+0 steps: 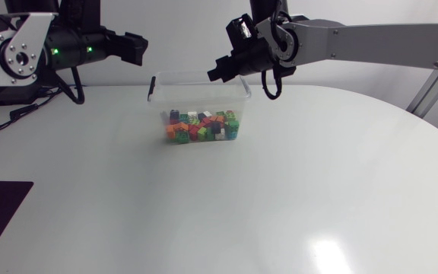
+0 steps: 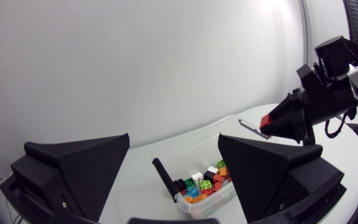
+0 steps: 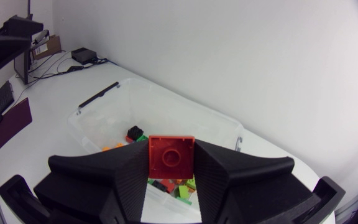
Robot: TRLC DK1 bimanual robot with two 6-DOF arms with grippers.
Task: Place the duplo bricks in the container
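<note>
Spillage threatens: red square duplo brick [image 3: 171, 157], pinched by the right gripper [image 1: 217, 74] above the rim of the clear plastic container [image 3: 185, 109], may bounce outside; left gripper [image 1: 138, 46] beside that container gapes empty.

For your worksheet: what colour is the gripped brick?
The brick is red, clearest in the right wrist view.

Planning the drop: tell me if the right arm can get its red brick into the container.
Probably yes: the right gripper holds the red brick above the open container, with the left gripper off to one side.
</note>
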